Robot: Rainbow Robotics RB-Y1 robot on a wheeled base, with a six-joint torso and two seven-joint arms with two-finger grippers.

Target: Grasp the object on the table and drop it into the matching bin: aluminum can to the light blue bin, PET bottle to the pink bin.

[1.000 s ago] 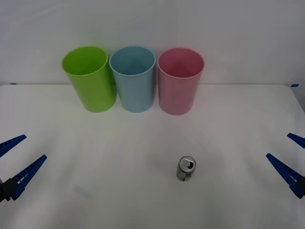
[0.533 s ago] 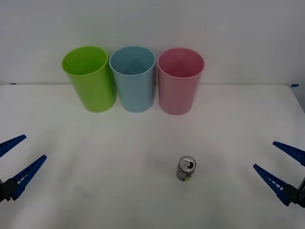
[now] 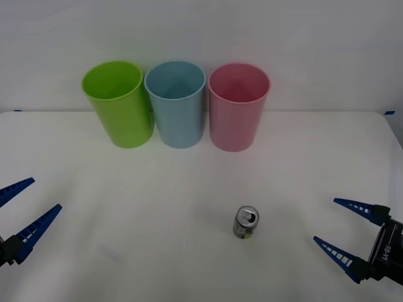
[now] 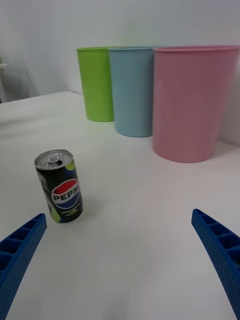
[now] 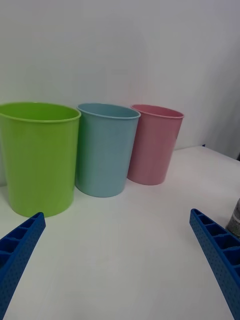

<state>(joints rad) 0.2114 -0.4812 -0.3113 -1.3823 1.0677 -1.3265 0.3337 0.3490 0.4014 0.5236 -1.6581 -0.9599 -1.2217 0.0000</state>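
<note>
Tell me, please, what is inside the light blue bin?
The light blue bin looks empty: the front view shows bare blue inner walls. Its very bottom is hidden by the near rim. The aluminum can stands upright on the table.

Glossy metal can, matte table

In the left wrist view we catch just a grey sliver of the can, the rest cut off by the picture's edge. In the front view its printing is too small for us to read (only dark and yellow-green patches come through). The left gripper runs off the front view's left edge, so we see the fingers and little of the body behind; the right gripper is cropped at the lower right corner. In the right wrist view the pink bin hides part of the light blue bin beside it.
</note>
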